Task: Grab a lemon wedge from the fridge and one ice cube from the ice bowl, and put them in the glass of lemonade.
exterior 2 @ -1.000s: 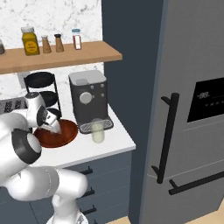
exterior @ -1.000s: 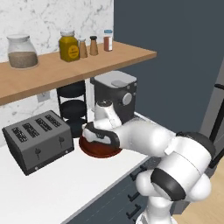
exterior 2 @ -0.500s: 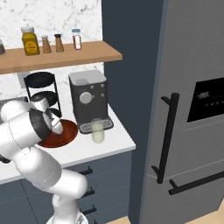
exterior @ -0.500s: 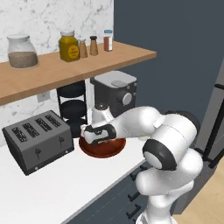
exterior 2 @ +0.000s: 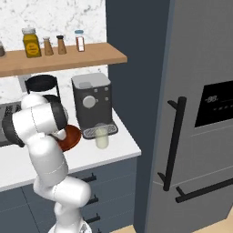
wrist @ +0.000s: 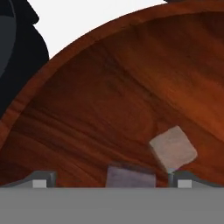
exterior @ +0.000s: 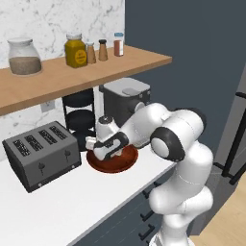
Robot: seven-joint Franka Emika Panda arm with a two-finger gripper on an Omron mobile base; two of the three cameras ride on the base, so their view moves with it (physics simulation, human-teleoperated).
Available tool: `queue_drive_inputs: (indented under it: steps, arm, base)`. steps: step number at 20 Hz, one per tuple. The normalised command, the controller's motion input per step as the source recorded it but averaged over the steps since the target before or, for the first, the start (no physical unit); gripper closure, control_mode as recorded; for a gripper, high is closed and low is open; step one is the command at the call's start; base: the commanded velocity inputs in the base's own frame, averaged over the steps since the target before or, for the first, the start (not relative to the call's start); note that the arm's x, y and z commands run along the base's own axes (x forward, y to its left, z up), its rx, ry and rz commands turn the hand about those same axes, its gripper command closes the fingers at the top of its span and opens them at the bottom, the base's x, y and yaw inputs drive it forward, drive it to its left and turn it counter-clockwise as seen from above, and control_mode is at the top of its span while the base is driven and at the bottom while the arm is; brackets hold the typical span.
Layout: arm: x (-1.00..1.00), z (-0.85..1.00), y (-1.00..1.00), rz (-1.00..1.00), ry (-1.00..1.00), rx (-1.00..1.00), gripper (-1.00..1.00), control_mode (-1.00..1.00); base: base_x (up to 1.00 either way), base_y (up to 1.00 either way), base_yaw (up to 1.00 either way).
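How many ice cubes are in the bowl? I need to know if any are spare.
2: one ice cube right of the gripper, another between its tips, both in the ice bowl. More may be hidden.

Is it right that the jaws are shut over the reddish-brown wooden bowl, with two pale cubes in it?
Not quite. The gripper hangs over the reddish-brown wooden bowl with its jaws open, not shut; the hand view shows them spread apart. Two pale ice cubes do lie in the bowl.

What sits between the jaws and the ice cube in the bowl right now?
Nothing visible. In the hand view the open gripper hangs low inside the ice bowl, with one ice cube between the jaws and another ice cube just beyond the right one.
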Motion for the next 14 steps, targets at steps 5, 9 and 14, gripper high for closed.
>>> queue_drive_inputs:
  steps: [5, 9, 14]
  arm:
    - [0.25, -0.28, 0.16, -0.11, 0.02, -0.01, 1.00, -1.00]
    - [0.01, -0.16, 0.09, -0.11, 0.08, 0.00, 1.00, -1.00]
    - [-0.17, 0.00, 0.00, -0.12, 0.01, 0.00, 1.00, -1.00]
  base:
    - [0.00, 0.00, 0.00]
    - [0.00, 0.00, 0.00]
    - [0.00, 0.00, 0.00]
